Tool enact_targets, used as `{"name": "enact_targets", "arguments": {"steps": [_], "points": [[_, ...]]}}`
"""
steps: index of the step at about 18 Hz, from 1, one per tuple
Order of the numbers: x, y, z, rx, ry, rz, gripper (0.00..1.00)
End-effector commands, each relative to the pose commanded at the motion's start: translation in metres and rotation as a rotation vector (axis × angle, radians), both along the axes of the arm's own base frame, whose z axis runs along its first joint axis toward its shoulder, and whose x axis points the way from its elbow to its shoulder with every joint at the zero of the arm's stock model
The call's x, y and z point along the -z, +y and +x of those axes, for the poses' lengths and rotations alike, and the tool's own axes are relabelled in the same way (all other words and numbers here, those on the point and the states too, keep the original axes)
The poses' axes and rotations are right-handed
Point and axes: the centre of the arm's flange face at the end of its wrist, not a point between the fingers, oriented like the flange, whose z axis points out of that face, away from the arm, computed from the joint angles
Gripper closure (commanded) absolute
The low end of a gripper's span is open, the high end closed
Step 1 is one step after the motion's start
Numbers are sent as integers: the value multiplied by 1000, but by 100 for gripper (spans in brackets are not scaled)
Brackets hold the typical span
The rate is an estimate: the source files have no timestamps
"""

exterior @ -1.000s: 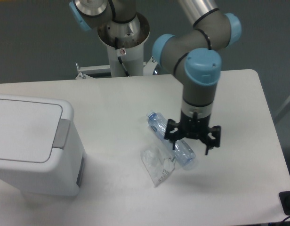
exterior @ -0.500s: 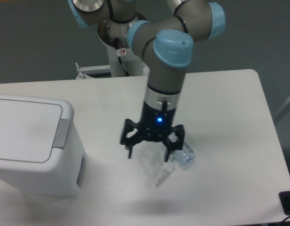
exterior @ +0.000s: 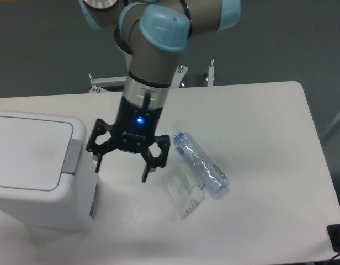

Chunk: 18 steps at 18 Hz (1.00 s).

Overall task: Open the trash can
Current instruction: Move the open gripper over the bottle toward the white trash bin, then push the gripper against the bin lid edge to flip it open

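at left on the white desk (exterior: 258,110), the trash can (exterior: 37,171), its lid closed and grey push tab facing right; just beside its right edge hangs the pincer (exterior: 121,167), jaws spread wide and holding nothing; farther right lie a clear bottle (exterior: 200,163) and a clear wrapper (exterior: 184,193)

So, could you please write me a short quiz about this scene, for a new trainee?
1. True or false: the lid of the trash can is shut.
2. The gripper is: A) open and empty, B) shut on the bottle, C) shut on the wrapper.
3. Which object lies between the bottle and the table's near edge?

Key: 1 true; 2 A; 3 the wrapper.
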Motion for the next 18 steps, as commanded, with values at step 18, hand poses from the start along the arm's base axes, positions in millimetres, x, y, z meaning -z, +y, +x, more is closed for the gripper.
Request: {"name": "enact_targets", "arguments": {"steps": [18], "points": [[17, -4, 17, 17, -15, -28, 0]]}}
